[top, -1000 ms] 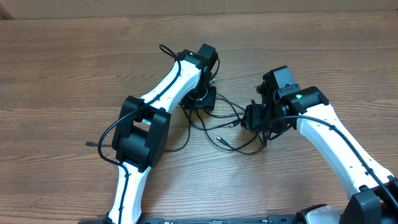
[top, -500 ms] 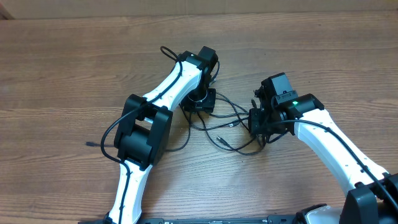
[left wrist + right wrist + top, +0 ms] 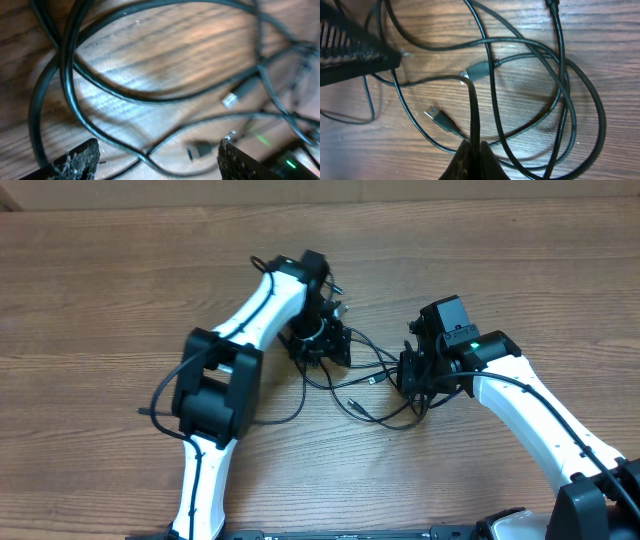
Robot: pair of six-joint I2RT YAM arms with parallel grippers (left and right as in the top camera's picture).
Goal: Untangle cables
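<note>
The cables sit tangled on the table between both arms. The right gripper is pinched tight on one strand, I'd guess to tug it free; left gripper hovers over the loops, fingers spread wide, probably lining up a grab.

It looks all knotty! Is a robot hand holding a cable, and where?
The right gripper pinches one cable on its cord, not a plug. The left gripper is open, holding nothing.
</note>
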